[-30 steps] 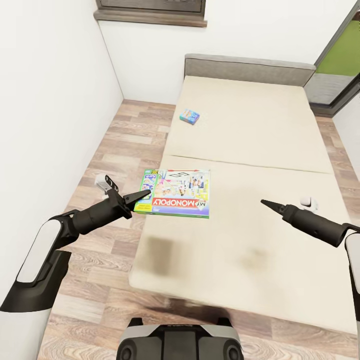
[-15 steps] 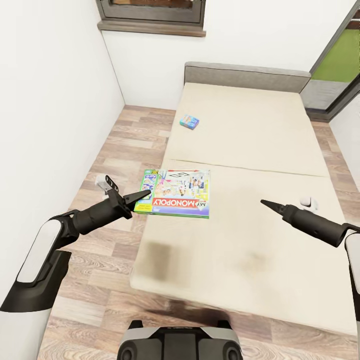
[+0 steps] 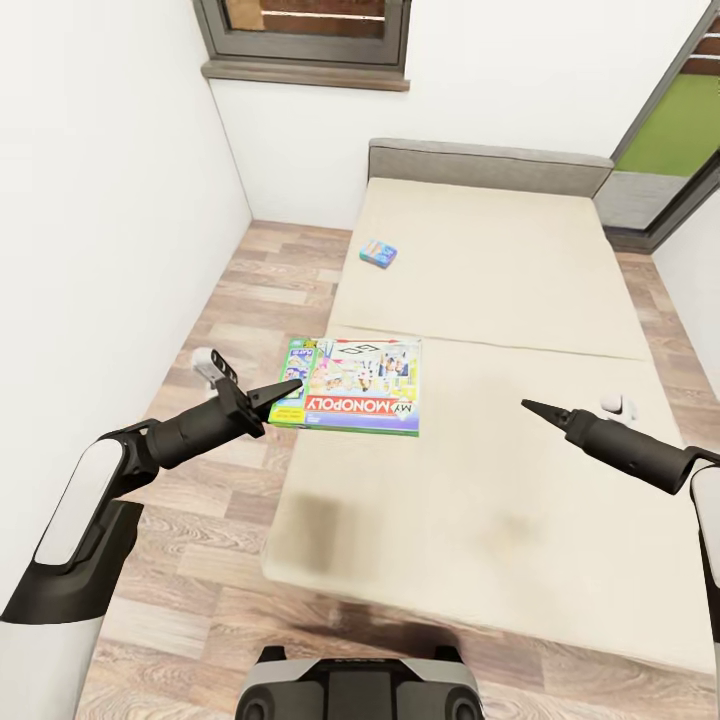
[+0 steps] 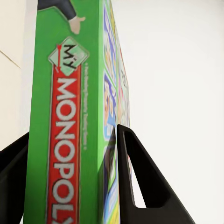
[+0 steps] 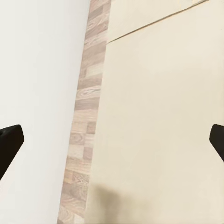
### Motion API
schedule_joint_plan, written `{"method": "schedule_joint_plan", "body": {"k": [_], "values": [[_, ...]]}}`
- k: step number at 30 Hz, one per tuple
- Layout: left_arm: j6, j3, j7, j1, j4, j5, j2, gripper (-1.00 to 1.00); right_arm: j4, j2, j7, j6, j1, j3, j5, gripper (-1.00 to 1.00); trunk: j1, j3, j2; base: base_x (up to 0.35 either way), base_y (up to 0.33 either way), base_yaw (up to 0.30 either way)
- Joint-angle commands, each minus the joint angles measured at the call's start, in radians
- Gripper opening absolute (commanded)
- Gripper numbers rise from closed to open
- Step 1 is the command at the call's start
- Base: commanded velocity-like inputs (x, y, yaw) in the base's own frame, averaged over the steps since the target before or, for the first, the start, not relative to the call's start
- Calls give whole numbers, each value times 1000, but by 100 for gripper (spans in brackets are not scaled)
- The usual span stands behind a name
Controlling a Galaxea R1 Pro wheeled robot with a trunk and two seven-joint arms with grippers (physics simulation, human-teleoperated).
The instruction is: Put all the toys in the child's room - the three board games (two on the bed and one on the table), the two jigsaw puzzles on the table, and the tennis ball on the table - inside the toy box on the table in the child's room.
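Reaching forward level, left claw pinches Monopoly box; right claw spread.

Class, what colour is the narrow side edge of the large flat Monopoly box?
Green side edge, with a red name band; clearest in the left wrist view.

- Head view: whole picture shifted; camera tilted upward, not a move of the things.
- Window: more of frame and sill in view.
- Bed: headboard and small light-blue board game sit lower in picture.
- Robot base: less visible at bottom edge.
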Motion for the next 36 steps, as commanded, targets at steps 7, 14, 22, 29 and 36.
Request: {"method": "schedule_joint_plan", "body": {"k": [7, 14, 22, 29, 36], "values": [[1, -1, -10, -1, 0, -31, 0, -100, 0, 1, 11, 4, -1, -1, 10, 100, -7, 17, 13, 0, 0, 0], [2, -1, -18, -1, 0, -54, -1, -100, 0, 1, 11, 4, -1, 0, 10, 100, -7, 28, 13, 0, 0, 0], [2, -1, -20, -1, 0, -60, -3, -100, 0, 0, 11, 4, -1, 0, 10, 100, -7, 41, 13, 0, 0, 0], [2, -1, -20, -1, 0, -61, -3, -100, 0, 3, 11, 4, -1, 0, 10, 100, -7, 52, 13, 0, 0, 0], [2, -1, -22, 0, 0, -62, -1, -100, 0, 6, 10, 4, -1, 0, 10, 100, -7, 64, 13, 0, 0, 0]]}}
